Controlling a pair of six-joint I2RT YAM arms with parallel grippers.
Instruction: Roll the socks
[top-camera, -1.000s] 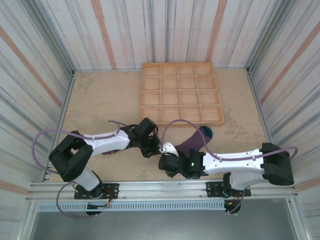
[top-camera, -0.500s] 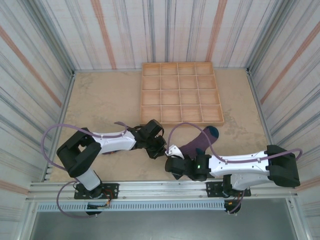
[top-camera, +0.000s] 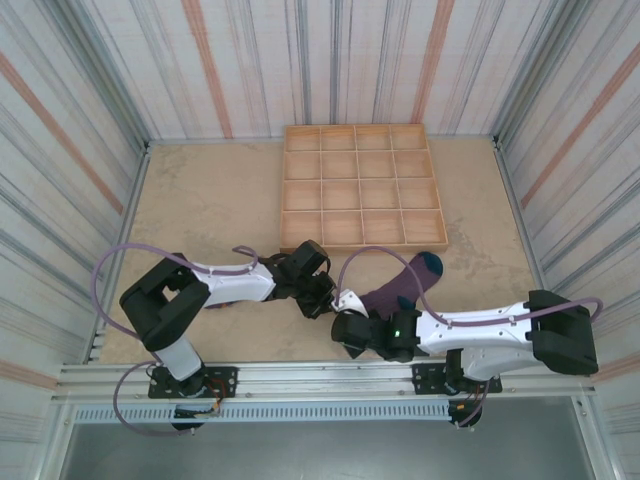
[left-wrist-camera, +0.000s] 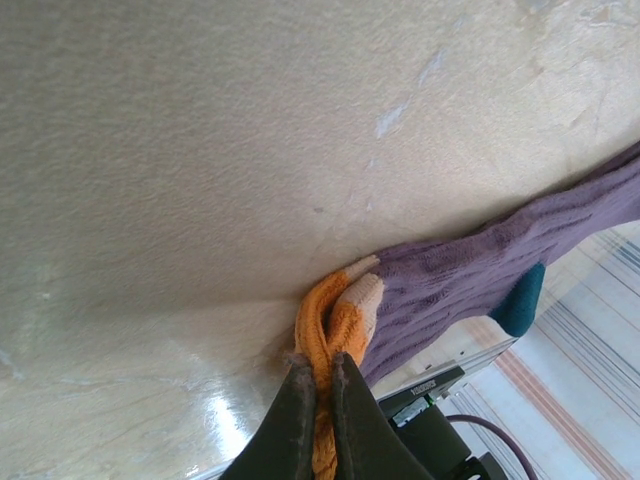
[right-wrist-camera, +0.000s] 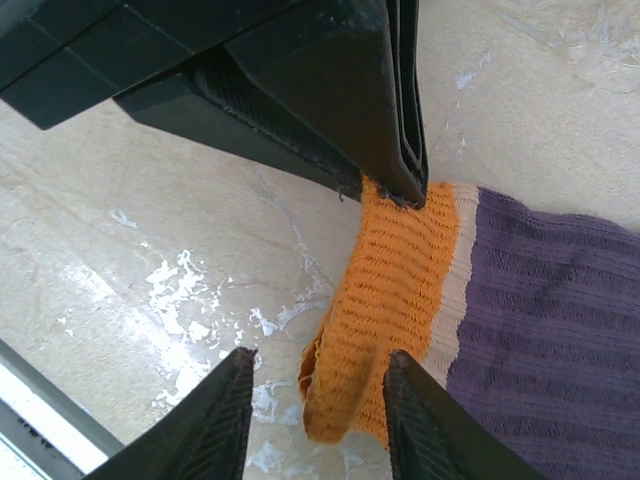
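**Left gripper** (left-wrist-camera: 320, 372): jaws pressed together, pinching the orange cuff (left-wrist-camera: 322, 325) at lower centre of the left wrist view.

**Right gripper** (right-wrist-camera: 318, 405): jaws spread to either side of that same cuff at the bottom of the right wrist view, not clamped on it.

**Socks** (top-camera: 395, 285): purple and stacked together, flat on the tan table (top-camera: 210, 200). They run from the two grippers at lower centre up and right to a teal tip (top-camera: 428, 263).

**Wooden compartment tray** (top-camera: 362, 246): upper centre of the overhead view, just beyond that tip.

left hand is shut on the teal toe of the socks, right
Wrong end: the left hand is shut on the orange cuff of the socks, as the left wrist view shows.
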